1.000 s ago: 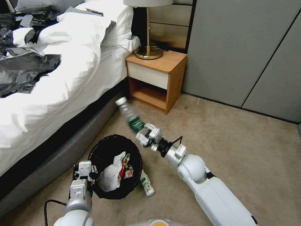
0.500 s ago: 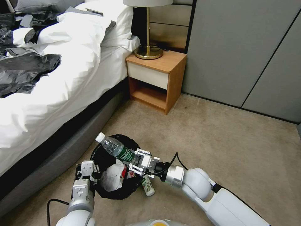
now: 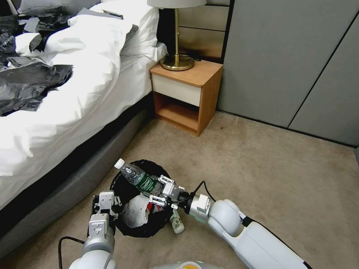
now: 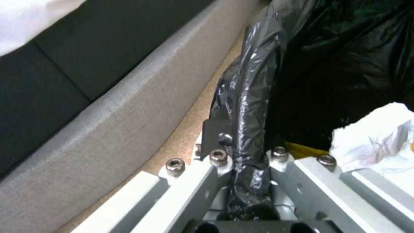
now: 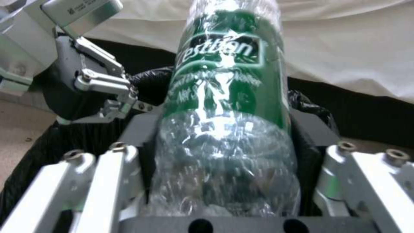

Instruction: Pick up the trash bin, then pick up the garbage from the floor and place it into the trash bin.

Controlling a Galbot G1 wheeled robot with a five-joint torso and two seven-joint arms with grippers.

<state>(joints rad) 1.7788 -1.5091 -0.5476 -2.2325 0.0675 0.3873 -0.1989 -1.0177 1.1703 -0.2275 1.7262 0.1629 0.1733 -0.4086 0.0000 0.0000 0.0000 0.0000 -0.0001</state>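
- The trash bin (image 3: 139,224), lined with a black bag (image 4: 258,97) folded over its rim, sits on the tan carpet (image 3: 261,168) beside the grey bed base (image 3: 56,194), low in the head view at about 7 o'clock from the picture's centre.
- Inside it lie crumpled white tissue paper (image 3: 135,211) and red and yellow wrappers (image 3: 155,207); the left wrist view shows the tissue (image 4: 379,136) and a sliver of yellow just past the fingers.
- The left gripper (image 3: 106,203) holds the bin at its 9 o'clock rim, its fingers (image 4: 215,158) pinching the bag-covered rim between them.
- The right gripper (image 3: 161,189) hangs over the bin's 3 o'clock edge, fingers (image 5: 310,136) clamped on the lower body of a clear plastic bottle (image 3: 137,177) with a green label.
- The bottle is tilted, its white cap (image 3: 119,163) pointing to 10 o'clock above the bin's far rim, its body over the opening.
- In the right wrist view the green label (image 5: 228,64) faces the camera, and the left gripper (image 5: 82,74) shows farther off on the black rim.
- A second small bottle (image 3: 176,221) with a green and white label lies on the carpet just beside the bin, at its 3 o'clock.
- Farther off, at 12 o'clock, stand a wooden nightstand (image 3: 187,93) with a brass lamp (image 3: 176,61), and the bed (image 3: 74,74) with white bedding and a pile of crumpled black plastic bags at 10 o'clock.
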